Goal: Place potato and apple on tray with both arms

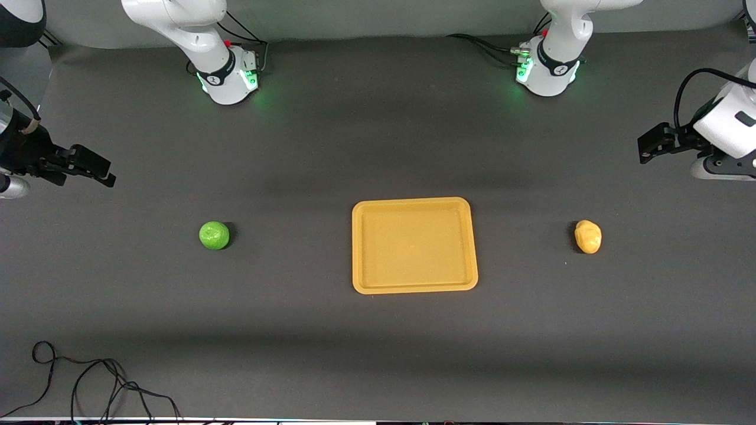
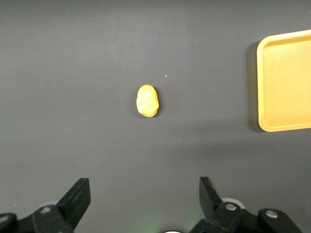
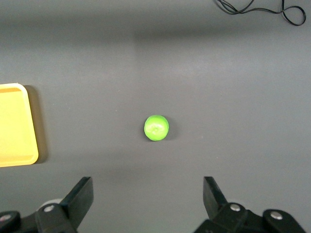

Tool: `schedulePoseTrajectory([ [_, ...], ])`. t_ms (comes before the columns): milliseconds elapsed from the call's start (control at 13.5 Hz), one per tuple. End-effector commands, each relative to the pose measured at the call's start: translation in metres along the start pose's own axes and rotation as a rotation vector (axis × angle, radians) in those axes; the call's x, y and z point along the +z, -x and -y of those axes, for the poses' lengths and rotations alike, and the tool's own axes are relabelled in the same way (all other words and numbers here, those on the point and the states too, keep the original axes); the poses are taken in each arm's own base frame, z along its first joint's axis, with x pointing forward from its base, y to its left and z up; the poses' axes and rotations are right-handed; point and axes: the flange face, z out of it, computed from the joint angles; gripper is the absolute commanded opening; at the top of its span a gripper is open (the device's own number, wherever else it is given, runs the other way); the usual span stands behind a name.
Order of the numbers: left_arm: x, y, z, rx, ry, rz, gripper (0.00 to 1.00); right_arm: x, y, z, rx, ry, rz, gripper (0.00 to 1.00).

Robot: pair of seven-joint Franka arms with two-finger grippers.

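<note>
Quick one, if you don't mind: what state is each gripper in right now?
Left gripper: open, holding nothing, up over the table near the potato.
Right gripper: open, holding nothing, up over the table near the apple.

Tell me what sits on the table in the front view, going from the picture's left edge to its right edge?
Small round glossy green apple → flat rectangular orange-yellow plastic tray → small lumpy yellow-orange potato.
</note>
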Motion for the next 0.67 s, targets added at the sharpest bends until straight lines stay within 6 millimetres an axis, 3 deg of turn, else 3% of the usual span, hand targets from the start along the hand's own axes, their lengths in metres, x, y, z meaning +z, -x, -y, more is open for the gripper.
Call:
schedulePoseTrajectory([
  [0, -0.009, -0.003, 0.007, -0.029, 0.007, -0.035, 1.00, -0.005, 0.004, 0.004, 0.021, 0.011, 0.004, 1.00],
  [148, -0.009, -0.007, 0.030, -0.071, 0.041, -0.073, 1.00, -0.001, 0.006, 0.005, 0.023, 0.008, 0.026, 1.00],
  [593, -0.008, -0.003, 0.033, -0.064, 0.032, -0.055, 1.00, -0.002, 0.005, -0.001, -0.029, 0.009, 0.028, 1.00],
])
